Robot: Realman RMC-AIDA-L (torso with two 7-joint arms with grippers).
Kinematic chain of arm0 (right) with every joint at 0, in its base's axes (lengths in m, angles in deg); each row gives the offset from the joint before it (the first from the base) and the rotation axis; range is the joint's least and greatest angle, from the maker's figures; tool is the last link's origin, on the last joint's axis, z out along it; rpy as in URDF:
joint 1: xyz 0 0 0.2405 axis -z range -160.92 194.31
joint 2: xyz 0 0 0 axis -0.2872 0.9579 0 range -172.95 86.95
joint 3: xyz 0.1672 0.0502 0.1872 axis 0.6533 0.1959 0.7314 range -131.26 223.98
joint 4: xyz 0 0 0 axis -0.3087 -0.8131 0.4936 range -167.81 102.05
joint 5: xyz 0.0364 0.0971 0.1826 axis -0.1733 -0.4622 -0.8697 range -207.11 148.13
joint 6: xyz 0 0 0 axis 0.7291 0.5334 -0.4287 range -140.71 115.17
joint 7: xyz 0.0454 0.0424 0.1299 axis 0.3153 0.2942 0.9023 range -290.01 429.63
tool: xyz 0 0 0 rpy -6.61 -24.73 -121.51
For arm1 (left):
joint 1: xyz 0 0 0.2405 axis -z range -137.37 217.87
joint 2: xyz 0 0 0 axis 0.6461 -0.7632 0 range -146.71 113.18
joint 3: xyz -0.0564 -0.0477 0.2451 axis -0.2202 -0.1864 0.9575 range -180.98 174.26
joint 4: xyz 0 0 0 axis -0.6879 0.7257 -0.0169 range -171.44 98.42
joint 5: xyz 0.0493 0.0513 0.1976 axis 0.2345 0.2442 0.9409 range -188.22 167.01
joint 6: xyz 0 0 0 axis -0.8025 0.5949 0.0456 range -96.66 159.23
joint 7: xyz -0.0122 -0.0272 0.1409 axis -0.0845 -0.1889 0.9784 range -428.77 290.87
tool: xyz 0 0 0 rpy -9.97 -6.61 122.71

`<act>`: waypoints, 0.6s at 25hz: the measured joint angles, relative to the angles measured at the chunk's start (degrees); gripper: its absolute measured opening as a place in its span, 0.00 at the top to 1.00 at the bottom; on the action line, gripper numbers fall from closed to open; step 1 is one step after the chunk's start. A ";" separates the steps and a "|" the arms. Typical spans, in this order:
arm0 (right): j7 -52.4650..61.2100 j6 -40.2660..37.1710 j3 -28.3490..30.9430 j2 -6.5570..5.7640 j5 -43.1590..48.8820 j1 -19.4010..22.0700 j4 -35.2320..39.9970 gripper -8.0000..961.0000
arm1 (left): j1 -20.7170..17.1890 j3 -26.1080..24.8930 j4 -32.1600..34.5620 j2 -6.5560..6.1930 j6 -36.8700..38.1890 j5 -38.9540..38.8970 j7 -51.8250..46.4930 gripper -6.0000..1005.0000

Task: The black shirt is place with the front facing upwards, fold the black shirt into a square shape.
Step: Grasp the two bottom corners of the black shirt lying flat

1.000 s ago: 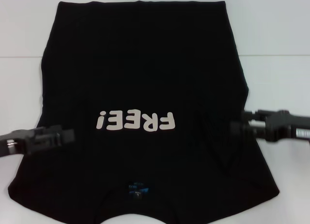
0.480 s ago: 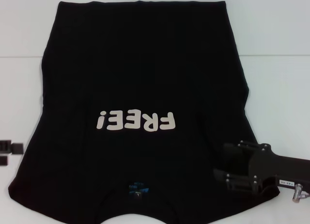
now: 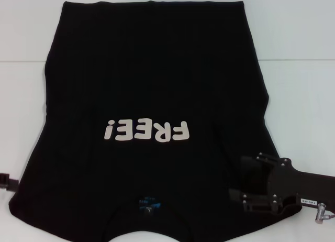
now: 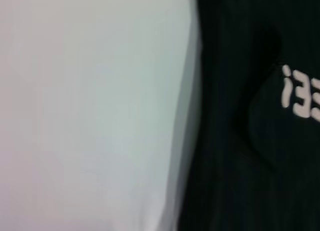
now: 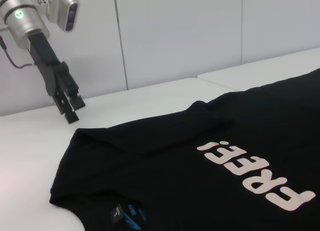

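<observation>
The black shirt (image 3: 152,74) lies spread flat on the white table, front up. Its cream "FREE!" lettering (image 3: 146,131) reads upside down and its blue neck label (image 3: 148,205) is at the near edge. My right gripper (image 3: 239,178) is open over the shirt's near right shoulder, jaws wide apart and holding nothing. My left gripper (image 3: 4,180) shows only at the left edge, just off the shirt's near left corner. The right wrist view shows the left gripper (image 5: 72,111) hanging above the table beside that corner. The shirt also fills part of the left wrist view (image 4: 240,166).
The white table (image 3: 309,95) shows bare on both sides of the shirt. The shirt's far hem lies short of the table's back edge. A light wall (image 5: 175,31) stands behind the table.
My left gripper has pulled back off the shirt's left side to the frame's edge. My right gripper has come down to the shirt's near right corner and now holds almost still.
</observation>
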 joint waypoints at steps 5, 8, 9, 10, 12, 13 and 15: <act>-0.01 -0.03 0.15 0.02 -0.02 -0.25 -0.48 0.05 | -0.28 1.55 -0.74 0.85 -3.00 0.82 0.28 0.18; -0.03 -0.04 0.24 0.04 -0.02 -0.29 -0.51 0.05 | -0.32 1.83 -1.06 1.63 -4.37 0.90 1.01 0.18; -0.03 -0.04 0.28 0.04 -0.02 -0.29 -0.54 0.05 | -0.24 1.98 -1.09 1.94 -4.56 0.91 1.35 0.18; -0.03 -0.04 0.33 0.04 -0.03 -0.29 -0.55 0.05 | -0.13 2.20 -1.09 2.12 -4.67 0.92 1.57 0.18; -0.02 -0.04 0.34 0.04 -0.02 -0.29 -0.59 0.05 | 0.14 2.96 -1.11 2.53 -4.91 0.91 1.90 0.18; 0.06 -0.06 0.35 0.04 -0.03 -0.28 -0.59 0.05 | 0.28 3.39 -1.12 2.71 -5.06 0.91 1.93 0.18; 0.27 -0.20 0.37 0.05 -0.03 -0.28 -0.60 0.05 | 0.46 3.81 -1.13 2.95 -5.45 0.91 1.95 0.18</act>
